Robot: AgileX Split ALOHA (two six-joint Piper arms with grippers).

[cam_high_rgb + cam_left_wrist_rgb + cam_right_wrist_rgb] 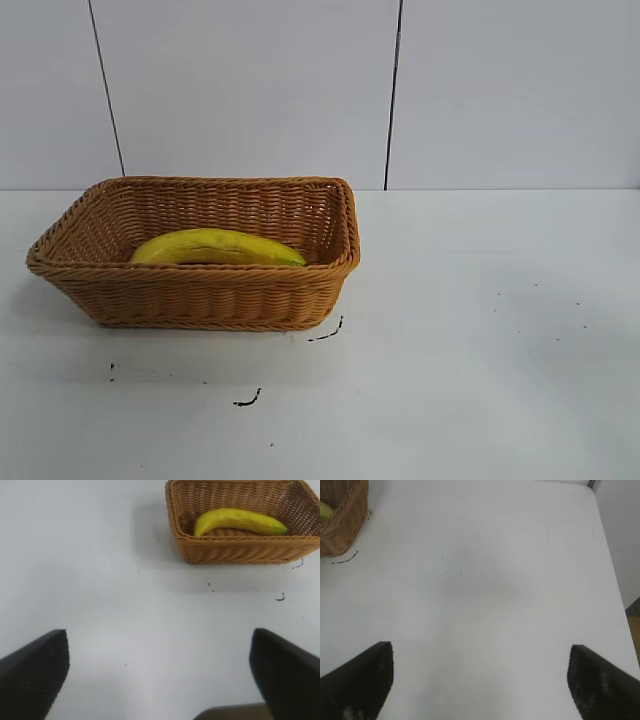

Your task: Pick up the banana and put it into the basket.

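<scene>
Banana (215, 247) lies inside the wicker basket (200, 297), lengthwise along the basket's front wall, greenish tip toward the basket's right end in the exterior view. Basket sits on the white tabletop (480, 330).

Left claw (159, 672) is well apart from the basket, fingers (35, 672) spread wide, released, nothing between them, only bare tabletop. From its wrist view the whole banana (239, 521) shows in the basket (240, 550), clear line to it, nothing in between.

Right claw (480, 680) is also released, fingers (357, 680) spread, holding nothing, well apart from the basket. Its view catches only a corner of the basket (342, 522) and a sliver of banana (324, 511).

Around the basket: short black scribble marks (248, 400) and small specks on the tabletop just in front of the basket's front wall. Panelled wall (300, 90) behind the basket. Neither arm shows in the exterior view.
</scene>
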